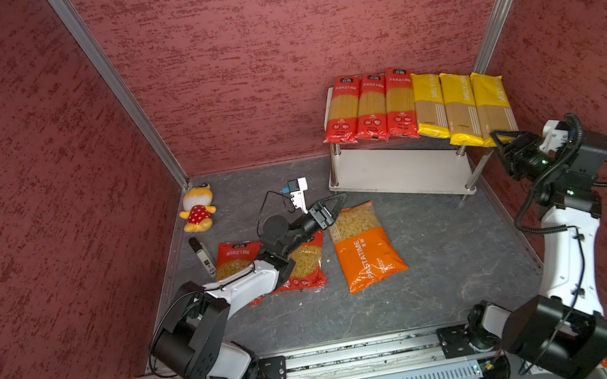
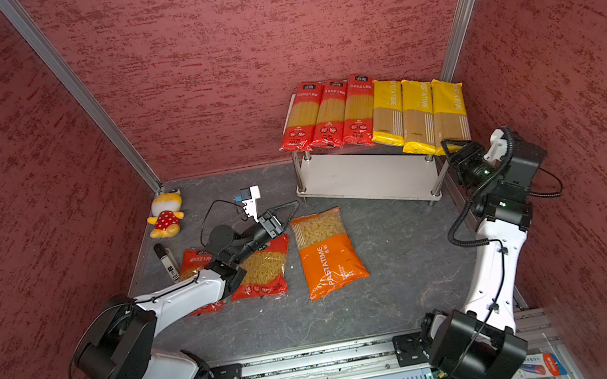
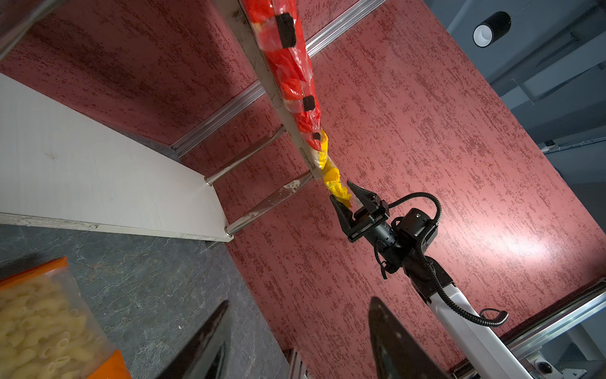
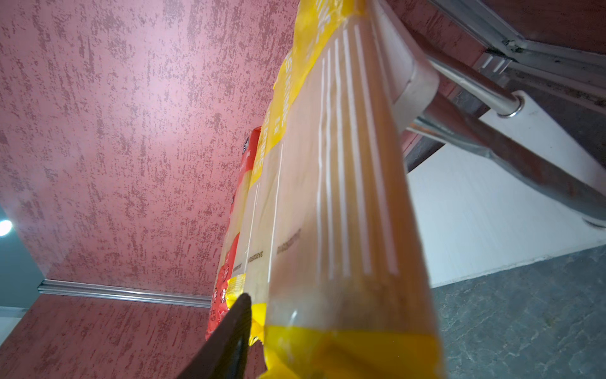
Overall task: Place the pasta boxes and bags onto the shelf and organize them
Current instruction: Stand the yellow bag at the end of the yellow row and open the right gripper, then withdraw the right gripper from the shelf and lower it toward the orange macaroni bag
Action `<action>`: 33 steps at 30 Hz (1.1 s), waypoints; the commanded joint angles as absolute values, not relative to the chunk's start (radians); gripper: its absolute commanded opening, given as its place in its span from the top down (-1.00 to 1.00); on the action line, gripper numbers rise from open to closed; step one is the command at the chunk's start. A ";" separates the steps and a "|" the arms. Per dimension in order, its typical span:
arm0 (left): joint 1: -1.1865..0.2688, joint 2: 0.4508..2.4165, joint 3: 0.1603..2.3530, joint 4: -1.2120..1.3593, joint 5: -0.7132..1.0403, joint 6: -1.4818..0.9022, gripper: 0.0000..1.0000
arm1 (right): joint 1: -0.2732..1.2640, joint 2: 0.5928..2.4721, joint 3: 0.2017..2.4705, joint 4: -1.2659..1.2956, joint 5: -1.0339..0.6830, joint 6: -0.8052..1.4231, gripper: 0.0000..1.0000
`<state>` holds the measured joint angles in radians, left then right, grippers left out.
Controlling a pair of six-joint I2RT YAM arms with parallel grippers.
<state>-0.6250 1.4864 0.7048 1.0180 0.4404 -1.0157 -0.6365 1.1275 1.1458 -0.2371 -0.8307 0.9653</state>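
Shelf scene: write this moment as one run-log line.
shelf top: six long bags | table: orange bag, two red bags | left gripper: open, by orange bag | right gripper: astride end yellow bag, grip unclear

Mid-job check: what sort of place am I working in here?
Probably a purpose-built robot test cell, not a real shop: red textured wall panels in aluminium framing box in a grey tabletop, two arms sit on a front rail, and a small shelf is staged with spaghetti bags.
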 commanded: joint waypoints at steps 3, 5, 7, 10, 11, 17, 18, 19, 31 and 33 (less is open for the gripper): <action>-0.626 1.483 0.708 1.046 0.440 -1.006 -0.30 | -0.637 1.158 1.200 -0.198 -0.847 0.960 0.25; -0.627 1.487 0.712 1.046 0.442 -1.006 -0.30 | -0.638 1.174 1.224 -0.220 -0.837 0.938 0.32; -0.627 1.487 0.713 1.043 0.441 -1.006 -0.30 | -0.638 1.192 1.236 -0.215 -0.840 0.936 0.40; -0.629 1.487 0.714 1.041 0.442 -1.006 -0.30 | -0.638 1.216 1.248 -0.198 -0.848 0.941 0.45; -0.627 1.486 0.713 1.039 0.442 -1.006 -0.30 | -0.637 1.222 1.255 -0.202 -0.847 0.937 0.46; -0.630 1.487 0.715 1.037 0.439 -1.002 -0.30 | -0.637 1.259 1.287 -0.196 -0.867 0.929 0.41; -0.632 1.488 0.716 1.037 0.440 -1.002 -0.30 | -0.637 1.261 1.289 -0.195 -0.870 0.929 0.37; -0.632 1.488 0.716 1.037 0.440 -1.003 -0.30 | -0.637 1.259 1.287 -0.194 -0.871 0.930 0.27; -0.638 1.500 0.719 1.039 0.440 -1.002 -0.30 | -0.598 1.121 1.141 -0.155 -0.870 0.976 -0.42; -0.640 1.505 0.721 1.044 0.440 -1.005 -0.30 | -0.580 1.103 1.118 -0.175 -0.864 0.970 -0.43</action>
<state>-0.6327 1.4876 0.7052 1.0183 0.4404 -1.0161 -0.6006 1.1332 1.1408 -0.1852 -0.8604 0.9646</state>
